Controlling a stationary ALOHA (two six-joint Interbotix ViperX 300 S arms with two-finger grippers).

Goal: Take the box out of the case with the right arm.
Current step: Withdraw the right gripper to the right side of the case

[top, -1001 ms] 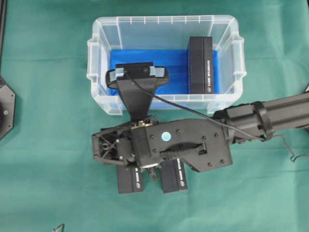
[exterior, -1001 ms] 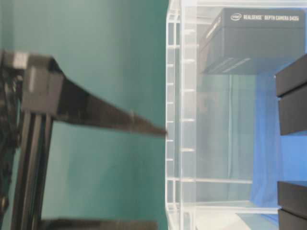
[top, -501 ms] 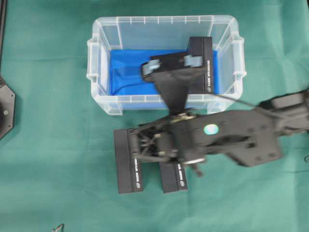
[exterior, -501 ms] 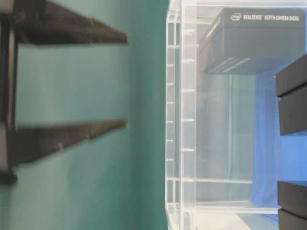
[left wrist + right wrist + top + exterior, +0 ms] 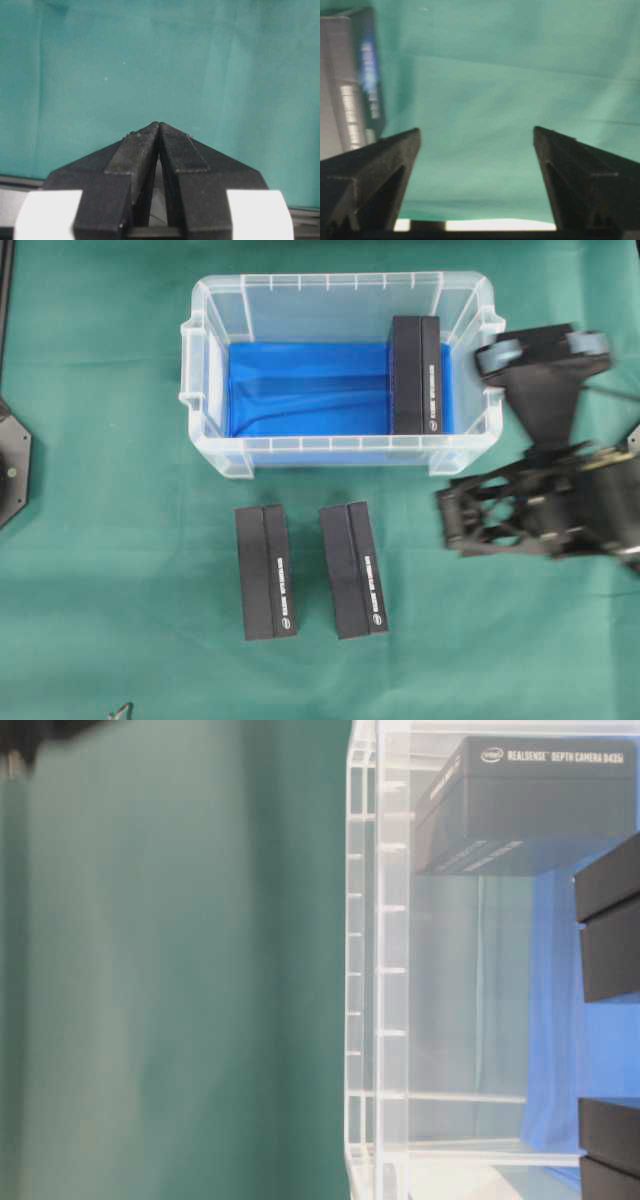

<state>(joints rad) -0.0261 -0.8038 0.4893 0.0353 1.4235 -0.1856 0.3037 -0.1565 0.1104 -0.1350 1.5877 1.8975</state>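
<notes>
The case [image 5: 203, 360] is a clear tub with a blue floor at the top middle of the cloth. One black box [image 5: 416, 375] stands inside against its right wall; it also shows through the wall in the table-level view, box [image 5: 530, 805]. My right gripper [image 5: 443, 520] hovers low over the cloth below the case's right end, pointing down. It is open and empty, apart from every box. In the right wrist view the right gripper [image 5: 476, 132] has wide-spread fingers over bare cloth. My left gripper [image 5: 159, 124] is shut with nothing in it.
Two black boxes lie side by side on the cloth in front of the case, one box [image 5: 266, 572] on the left and another box [image 5: 353, 570] beside it. A blurred box [image 5: 355, 75] shows at the upper left of the right wrist view. A black fixture [image 5: 12, 470] sits at the left edge.
The right arm has swung from over the two boxes on the cloth to the right, staying open. Both of those boxes are now uncovered. Its fingers have left the table-level view.
</notes>
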